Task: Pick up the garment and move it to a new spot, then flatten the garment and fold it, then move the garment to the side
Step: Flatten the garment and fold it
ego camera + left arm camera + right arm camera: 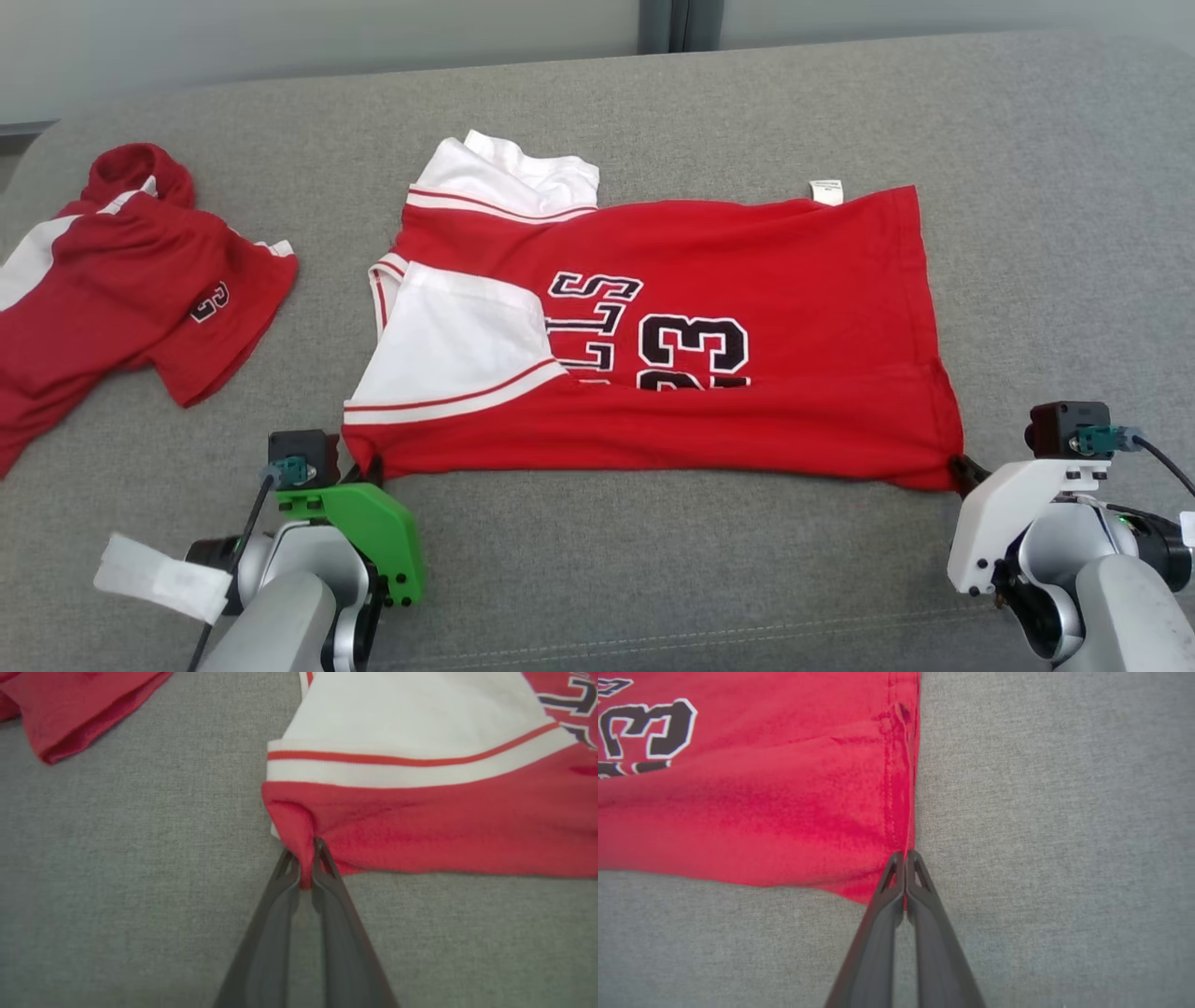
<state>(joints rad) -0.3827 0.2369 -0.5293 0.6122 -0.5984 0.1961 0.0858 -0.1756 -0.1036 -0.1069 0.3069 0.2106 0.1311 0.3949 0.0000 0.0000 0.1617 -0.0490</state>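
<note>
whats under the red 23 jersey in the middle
The jersey lies on the grey cushion, visible all round it. A white sleeve peeks out at its far edge. Anything else beneath is covered.

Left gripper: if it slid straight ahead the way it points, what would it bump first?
The left gripper is shut on the red jersey at its corner, so more jersey comes first, probably its white sleeve next; height is unclear.

Centre of my head view: the red-and-white fabric jersey (pixel 794 280) reads "LLS" and "23" in black, white-edged characters; its small white label (pixel 825 191), upper right, is too small to read
</note>
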